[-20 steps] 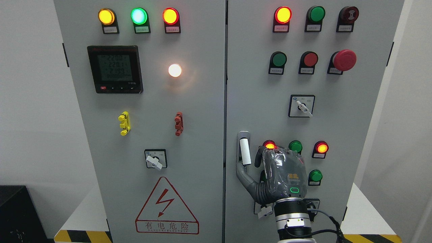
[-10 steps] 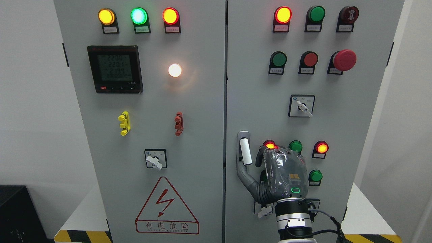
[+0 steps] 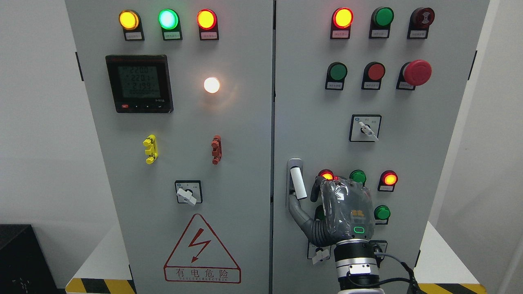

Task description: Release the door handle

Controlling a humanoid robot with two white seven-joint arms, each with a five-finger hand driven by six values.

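On rt door: white door handle (image 3: 298, 183) tilted.

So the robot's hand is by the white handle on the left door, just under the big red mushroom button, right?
Not quite. In the head view the right hand is beside the white handle on the right door, not the left one.

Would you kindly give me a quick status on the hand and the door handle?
Right hand closed, thumb tip under door handle, no grasp. Left out of view. Indicator lamps close behind the hand.
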